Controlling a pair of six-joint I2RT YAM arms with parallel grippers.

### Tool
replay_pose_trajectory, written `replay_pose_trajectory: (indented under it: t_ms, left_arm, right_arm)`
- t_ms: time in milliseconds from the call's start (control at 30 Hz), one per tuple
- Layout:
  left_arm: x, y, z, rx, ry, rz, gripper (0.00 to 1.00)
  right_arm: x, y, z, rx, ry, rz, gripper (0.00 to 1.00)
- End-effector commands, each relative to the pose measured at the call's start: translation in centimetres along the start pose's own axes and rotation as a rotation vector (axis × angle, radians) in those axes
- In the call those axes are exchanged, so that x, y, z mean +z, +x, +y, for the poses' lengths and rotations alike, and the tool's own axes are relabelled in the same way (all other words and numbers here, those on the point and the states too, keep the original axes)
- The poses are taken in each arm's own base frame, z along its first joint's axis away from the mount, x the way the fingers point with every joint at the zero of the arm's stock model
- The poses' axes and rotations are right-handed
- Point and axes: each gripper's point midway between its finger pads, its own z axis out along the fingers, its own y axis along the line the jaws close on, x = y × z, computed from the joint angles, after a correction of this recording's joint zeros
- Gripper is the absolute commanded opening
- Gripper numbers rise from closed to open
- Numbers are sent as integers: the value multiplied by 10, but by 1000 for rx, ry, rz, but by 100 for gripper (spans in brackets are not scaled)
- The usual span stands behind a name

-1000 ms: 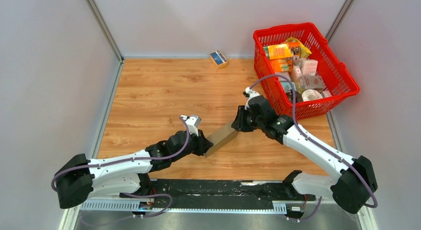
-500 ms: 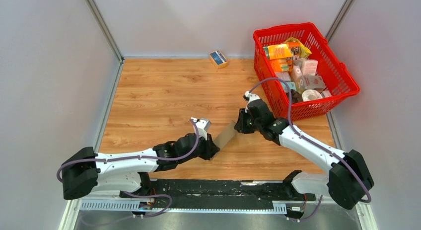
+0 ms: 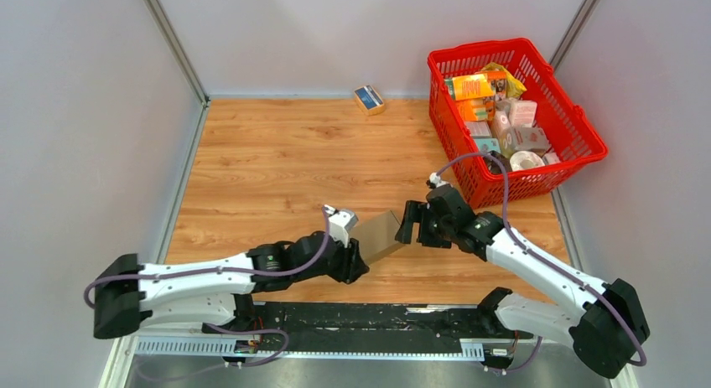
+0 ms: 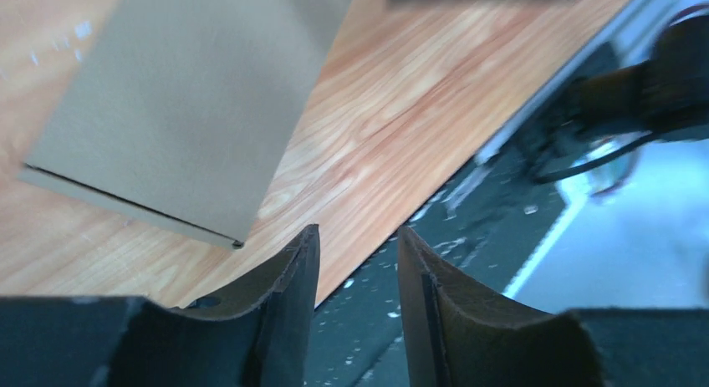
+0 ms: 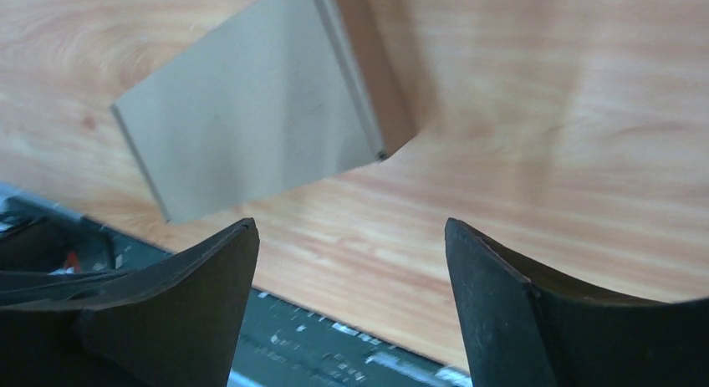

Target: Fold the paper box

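Observation:
The paper box (image 3: 381, 235), plain brown cardboard and closed up flat-sided, lies on the wooden table (image 3: 277, 162) between my two grippers, held by neither. My left gripper (image 3: 355, 264) is just left of and nearer than the box; in the left wrist view the box (image 4: 192, 103) sits up and to the left of the left gripper (image 4: 355, 236), which is open with nothing in the gap. My right gripper (image 3: 408, 224) stands wide open just right of the box. The right wrist view shows the box (image 5: 251, 145) ahead of the right gripper (image 5: 351, 228), apart from both fingers.
A red basket (image 3: 587, 145) filled with printed packages stands at the back right. A small blue-and-tan box (image 3: 369, 98) lies at the table's far edge. A black rail (image 3: 369, 317) runs along the near edge, close in front of the box. Grey walls close both sides.
Both grippers were shut on the box's ends and have opened and let it go. The box now rests on the table; the right gripper has moved lower.

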Motion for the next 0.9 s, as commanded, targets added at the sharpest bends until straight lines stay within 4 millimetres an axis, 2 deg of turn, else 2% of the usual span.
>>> replay_pose_trajectory:
  t_ms: [0,33,100,133,200,233,333,367,400,467,500,567,600,633,700,733,767,800,833,867]
  left_arm:
    - [-53,-64,-31,21,68,-170,48]
    - [-61,-63,-15,38,-5,-164,50]
    - [-80,-76,-7,62,-45,-210,52]
    - [-89,-74,5,71,-91,-202,53]
    - [-99,-78,13,72,-117,-206,54]
    - [-107,-77,18,74,-130,-210,54]
    - [-124,-80,17,51,-98,-243,54]
    - [-127,-79,18,44,-91,-250,54]
    - [-130,-79,17,37,-81,-257,54]
    - [-139,-80,17,25,-60,-278,54]
    - [-141,-80,18,23,-58,-283,55]
    - [-150,-83,18,30,-57,-295,55]
    - [-152,-84,19,33,-61,-296,55]
    - [-156,-83,23,48,-81,-287,56]
    - [-165,-89,22,57,-88,-295,56]
    - [-169,-89,26,68,-104,-296,55]
    - [-173,-92,26,69,-102,-308,56]
    - [-176,-94,26,72,-103,-316,56]
    - [-180,-96,28,74,-110,-330,56]
    - [-185,-99,28,71,-109,-343,56]
  right_arm:
    - [5,31,45,246,-127,88,85]
    - [10,29,54,271,-153,72,85]
    - [21,34,59,342,-135,74,86]
    - [23,25,71,419,-174,51,86]
    - [33,28,68,479,-155,26,86]
    - [37,16,71,537,-168,-24,86]
    - [52,5,67,575,-128,-82,87]
    - [63,5,62,575,-92,-86,87]
    - [66,-3,69,573,-99,-102,87]
    - [84,1,68,563,-61,-78,87]
    - [86,-9,80,551,-90,-95,87]
    - [100,-14,83,462,-65,-98,86]
    - [98,-31,102,406,-102,-125,86]
    - [100,-37,110,355,-112,-132,87]
    - [114,-36,121,207,-109,-97,87]
    - [112,-50,143,167,-150,-106,87]
    - [126,-44,143,125,-123,-73,87]
    - [131,-43,151,49,-136,-63,87]
    - [131,-56,174,18,-189,-68,87]
    - [148,-39,177,-7,-197,12,86]
